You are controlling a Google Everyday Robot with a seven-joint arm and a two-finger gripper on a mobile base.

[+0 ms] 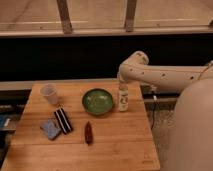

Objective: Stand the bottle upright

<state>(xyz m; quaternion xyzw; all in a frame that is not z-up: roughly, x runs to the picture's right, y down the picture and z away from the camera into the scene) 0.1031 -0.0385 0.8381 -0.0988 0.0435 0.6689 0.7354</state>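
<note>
End effector hidden above upright bottle

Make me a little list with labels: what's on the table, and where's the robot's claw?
bottle: white bottle, standing upright right of the bowl
claw: claw right above the bottle's cap
bowl: green bowl, mid-table
cup: pale cup, back left
front left: striped black packet beside a blue packet
front middle: dark red-brown stick
table: wooden

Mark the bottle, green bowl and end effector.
bottle [123, 101]: camera view, labelled body.
green bowl [98, 101]: camera view, inner bottom.
end effector [123, 85]: camera view, directly above the bottle's cap.
</note>
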